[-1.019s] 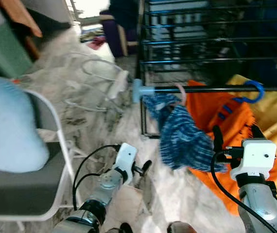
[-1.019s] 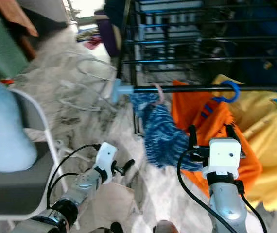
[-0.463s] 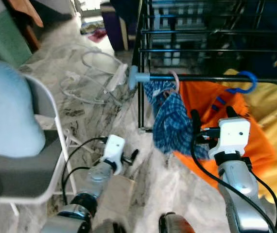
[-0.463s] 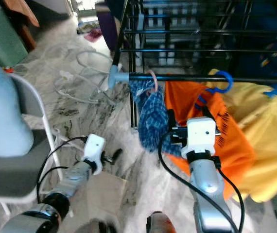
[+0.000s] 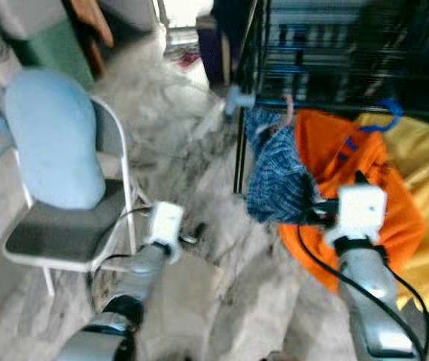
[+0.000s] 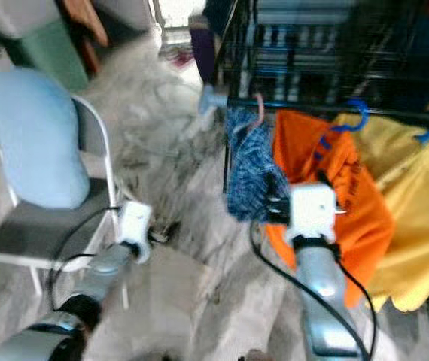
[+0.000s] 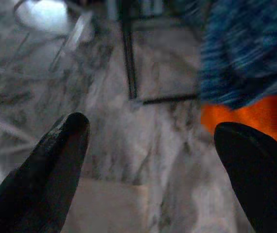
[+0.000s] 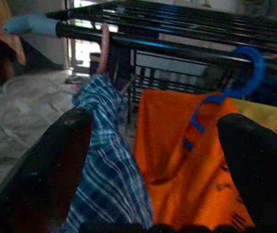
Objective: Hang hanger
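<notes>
Pink hanger hook (image 8: 104,46) upright over horizontal rail (image 8: 143,46)

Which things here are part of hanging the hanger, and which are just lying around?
Part of the job:
rail
pink hanger carrying the blue plaid shirt
blue hanger carrying the orange garment
right gripper, jaws open

Lying about:
folding chair
light blue cushion
yellow garment
left gripper

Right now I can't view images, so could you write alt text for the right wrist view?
A blue plaid shirt and an orange shirt hang from a dark rail, seen between the right gripper's open black fingers.
</notes>
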Available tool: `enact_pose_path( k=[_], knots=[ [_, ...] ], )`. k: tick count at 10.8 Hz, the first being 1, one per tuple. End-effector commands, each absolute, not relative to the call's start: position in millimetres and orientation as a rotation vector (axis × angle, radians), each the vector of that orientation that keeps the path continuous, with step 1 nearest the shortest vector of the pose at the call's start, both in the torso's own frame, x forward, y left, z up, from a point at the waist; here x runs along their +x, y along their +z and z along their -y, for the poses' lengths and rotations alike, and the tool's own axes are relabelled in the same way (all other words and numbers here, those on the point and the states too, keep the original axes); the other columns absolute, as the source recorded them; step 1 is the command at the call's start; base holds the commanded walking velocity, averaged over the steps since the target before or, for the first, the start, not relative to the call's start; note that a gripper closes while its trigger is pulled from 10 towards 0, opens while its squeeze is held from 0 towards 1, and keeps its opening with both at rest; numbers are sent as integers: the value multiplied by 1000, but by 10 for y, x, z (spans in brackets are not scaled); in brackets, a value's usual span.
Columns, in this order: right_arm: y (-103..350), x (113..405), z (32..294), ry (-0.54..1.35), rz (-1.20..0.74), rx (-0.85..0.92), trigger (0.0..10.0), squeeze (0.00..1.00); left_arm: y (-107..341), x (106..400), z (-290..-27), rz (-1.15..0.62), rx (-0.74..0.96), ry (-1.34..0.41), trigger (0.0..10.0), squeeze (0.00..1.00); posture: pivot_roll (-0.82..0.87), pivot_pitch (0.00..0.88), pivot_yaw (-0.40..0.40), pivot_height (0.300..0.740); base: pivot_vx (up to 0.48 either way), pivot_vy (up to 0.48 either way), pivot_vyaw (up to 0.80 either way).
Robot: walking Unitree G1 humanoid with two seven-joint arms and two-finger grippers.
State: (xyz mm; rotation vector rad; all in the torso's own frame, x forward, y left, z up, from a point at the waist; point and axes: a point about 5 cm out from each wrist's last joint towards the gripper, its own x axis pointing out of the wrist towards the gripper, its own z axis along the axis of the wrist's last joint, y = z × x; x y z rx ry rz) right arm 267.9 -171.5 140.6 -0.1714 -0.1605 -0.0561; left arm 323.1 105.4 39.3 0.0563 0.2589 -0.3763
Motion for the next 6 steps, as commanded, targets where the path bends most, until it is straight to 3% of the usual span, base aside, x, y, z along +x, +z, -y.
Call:
enact_pose_path(
  k=[1, 5, 6],
  knots=[
    [1405, 2703, 1676, -49, 167, -157, 10000, 0, 442, 3266, -1156, -228, 66, -330, 10000, 0, -218, 15, 61, 740, 0, 0, 0],
    [1335, 2858, 1602, 3, 143, -161, 10000, 0, 509, 3278, -1295, -163, 33, -237, 10000, 0, -155, 39, 41, 740, 0, 0, 0],
    [1316, 2865, 1539, 16, 140, -146, 10000, 0, 483, 3254, -1304, -170, 37, -249, 10000, 0, -158, 59, 49, 740, 0, -311, 0]
  ],
)
